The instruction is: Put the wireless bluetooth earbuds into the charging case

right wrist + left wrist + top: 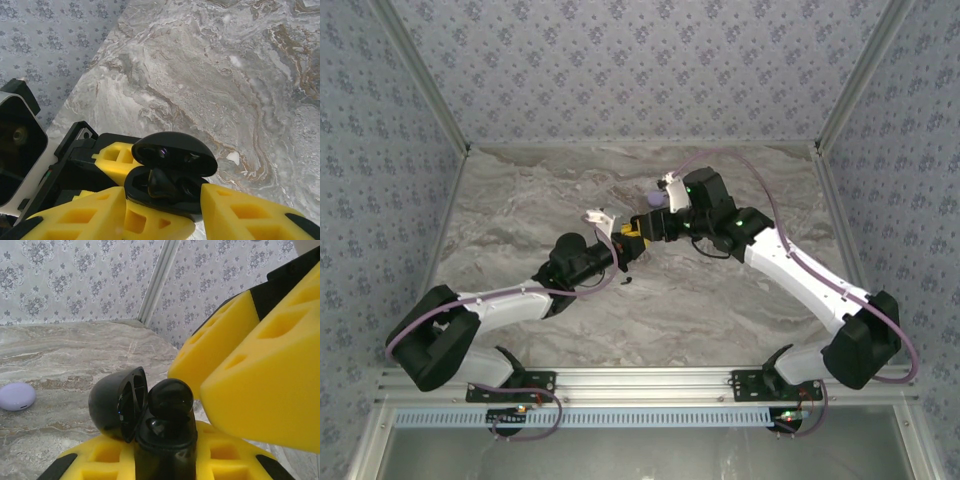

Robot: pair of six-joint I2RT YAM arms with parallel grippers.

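Top external view, with both wrist views. At the near edge of the marble table point(520, 200) the two arms rose from their bases and converged over the middle of the tabletop.

The left gripper point(165, 462) was clamped on the body of a black charging case point(170, 175), its yellow fingers point(116, 155) pressed against the case from either side. The case was held clear of the table with its lid point(117, 405) swung open on the hinge.

The right gripper point(162, 220) stood just beside the case and faced its open mouth. Its jaws were apart, one yellow finger on each side of the case's lower rim, and nothing was gripped between them.

Inside the open case a black earbud point(155, 182) appeared to sit in a well, though its outline was hard to separate from the glossy black interior.

On the table just nearer than the left gripper lay a small dark speck point(625, 281), too small to identify.

Just beyond the two grippers a closed lavender case point(655, 197) rested on the marble, apart from both. Farther back, patterned walls point(620, 60) enclosed the table on three sides.
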